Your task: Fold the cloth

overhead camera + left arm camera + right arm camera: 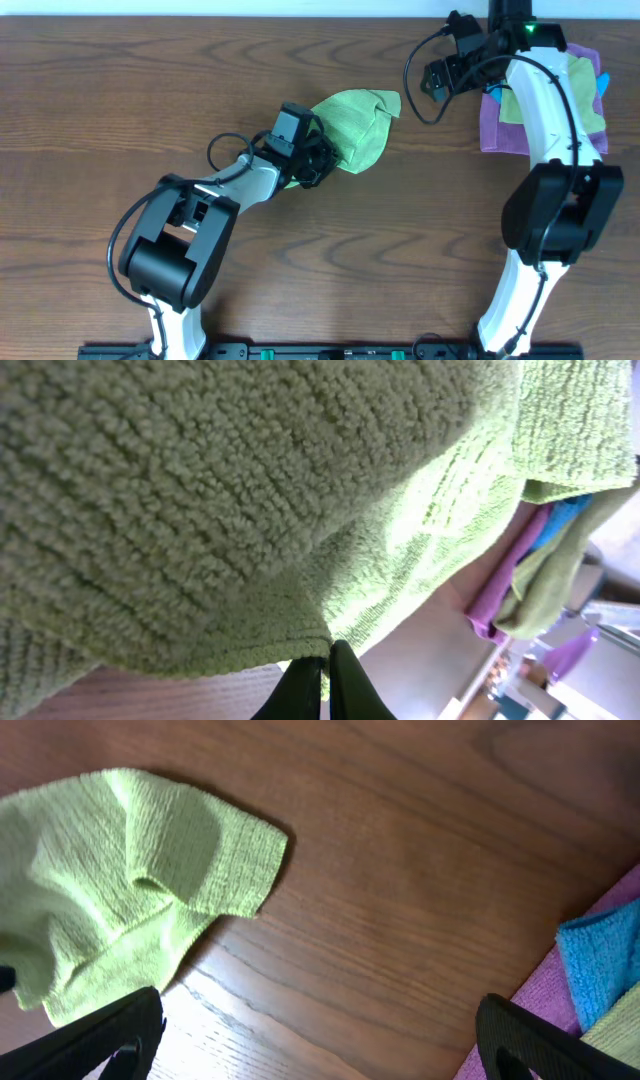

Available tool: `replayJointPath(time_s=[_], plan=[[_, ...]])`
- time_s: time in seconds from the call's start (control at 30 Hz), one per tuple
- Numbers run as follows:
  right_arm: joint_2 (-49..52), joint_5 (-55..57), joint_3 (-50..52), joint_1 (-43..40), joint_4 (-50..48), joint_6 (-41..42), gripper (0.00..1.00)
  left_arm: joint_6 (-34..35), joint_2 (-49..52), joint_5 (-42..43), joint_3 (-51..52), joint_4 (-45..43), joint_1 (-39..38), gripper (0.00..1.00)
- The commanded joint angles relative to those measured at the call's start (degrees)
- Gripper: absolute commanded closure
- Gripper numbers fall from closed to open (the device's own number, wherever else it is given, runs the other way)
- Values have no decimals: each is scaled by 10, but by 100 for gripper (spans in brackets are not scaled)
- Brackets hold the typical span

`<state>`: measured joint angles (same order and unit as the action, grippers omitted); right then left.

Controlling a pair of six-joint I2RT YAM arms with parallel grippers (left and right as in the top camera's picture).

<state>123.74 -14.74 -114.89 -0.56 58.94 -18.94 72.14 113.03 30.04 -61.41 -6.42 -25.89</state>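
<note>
The bright lime-green cloth (358, 130) lies bunched on the wooden table (120, 100), just back of centre. My left gripper (318, 162) is at its lower-left edge. In the left wrist view the cloth (250, 490) fills most of the frame, and the gripper (326, 678) is shut on its hem, the two black fingers pressed together. My right gripper (438, 82) hovers open at the back right, apart from the cloth. In the right wrist view its gripper (320, 1050) spans bare wood, with the cloth (120, 880) off to the left.
A pile of other cloths sits at the back right under the right arm: a purple cloth (495, 130), a duller yellow-green cloth (585, 90) and a blue cloth (603, 82). The purple (545, 990) and blue (600, 960) cloths lie beside the right finger.
</note>
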Motion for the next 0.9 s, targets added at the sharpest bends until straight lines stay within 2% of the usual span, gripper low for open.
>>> replayJointPath(time_s=[0.0,0.13,0.3,0.57,0.7,0.77,0.8,0.83,0.87], plan=[[28,4,4,15,8,-45,1,17,-17,50,4,2,18,94],[69,9,4,34,9,-80,1,19,-34,71,4,4,45,94],[122,65,4,64,-18,-79,1,48,-65,93,4,4,83,94],[133,70,4,100,-110,-63,9,83,-72,108,4,0,90,94],[154,71,4,104,-123,-52,22,94,-72,116,4,-19,90,94],[163,74,4,105,-121,-50,37,94,-72,116,4,-29,90,94],[169,81,4,105,-120,-49,51,96,-72,116,4,-31,90,94],[169,87,4,105,-120,-46,60,98,-72,116,4,-31,90,94],[170,92,4,105,-120,-46,64,99,-72,116,4,-31,90,94]])
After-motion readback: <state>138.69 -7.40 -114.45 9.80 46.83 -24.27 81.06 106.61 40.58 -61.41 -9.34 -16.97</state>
